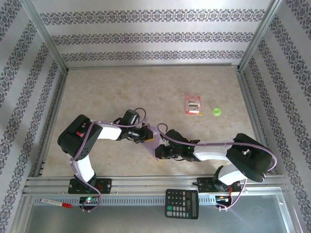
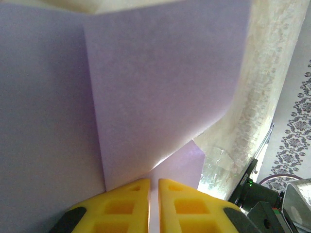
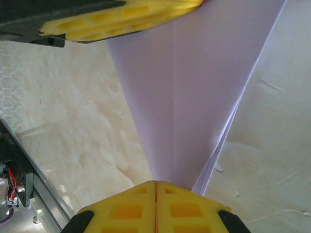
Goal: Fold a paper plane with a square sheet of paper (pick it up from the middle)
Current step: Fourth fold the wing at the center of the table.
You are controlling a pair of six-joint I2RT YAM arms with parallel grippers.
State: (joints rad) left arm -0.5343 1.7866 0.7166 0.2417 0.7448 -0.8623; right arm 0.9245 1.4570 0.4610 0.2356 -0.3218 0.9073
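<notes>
Patterned wallpaper on all sides, pale marbled worktop [image 1: 121,87] beneath. Sheet of paper [image 3: 194,87] between both arms near the front middle of the worktop, lying on it. Centre crease and at least one folded flap already present.

Left tool [image 2: 154,189] pinched narrow on one end of the sheet. Right tool [image 3: 155,189] shut with nothing clamped, its tips over the tapered end, right at the crease. Likely step in hand: forming or sharpening a fold with the sheet lying on the worktop.

- Keep both tools steady; keep the sheet down on the worktop.
- Apply light, even pressure along the crease to prevent tearing or buckling.
- Move both wrists together, keeping the crease straight from tool to tool.
- Align the edges first, then press a new fold against the worktop.
- Stay well apart from the red-and-white packet [image 1: 194,104] and the green ring [image 1: 217,112] at the right rear.

Exact number of folds: cannot tell from these views.
</notes>
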